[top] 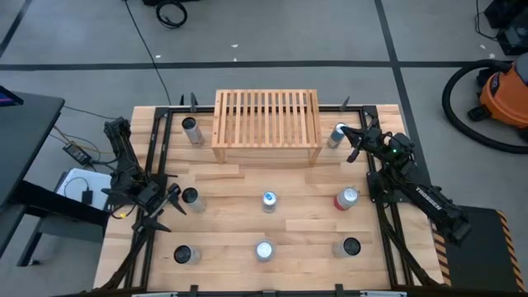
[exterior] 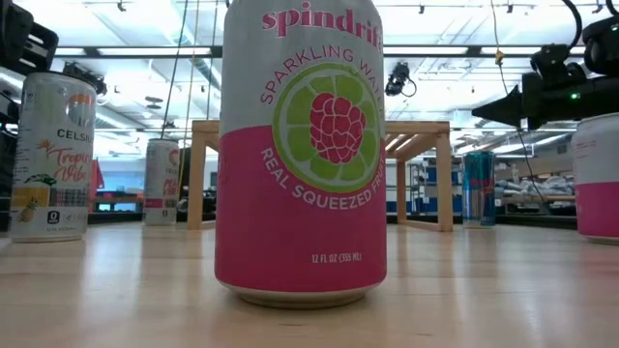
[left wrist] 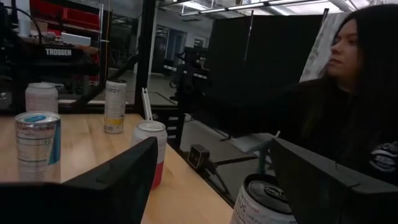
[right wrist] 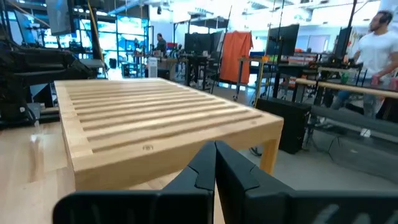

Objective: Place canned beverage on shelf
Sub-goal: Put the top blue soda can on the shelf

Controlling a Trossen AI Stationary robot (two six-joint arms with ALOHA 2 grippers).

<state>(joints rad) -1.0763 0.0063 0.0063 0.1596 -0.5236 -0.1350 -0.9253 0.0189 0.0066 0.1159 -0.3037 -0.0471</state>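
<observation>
High view: the shelf (top: 266, 124) lies long axis left-right, slats front-to-back.

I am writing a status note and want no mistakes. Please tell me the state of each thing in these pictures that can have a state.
Shelf: upright at the table's far edge, nothing on its slatted top.
Cans: eight, all upright on the table, none on the shelf.
Left gripper: fingers open, beside a can, holding nothing.
Right gripper: fingers shut, empty, next to the shelf's right end.
</observation>
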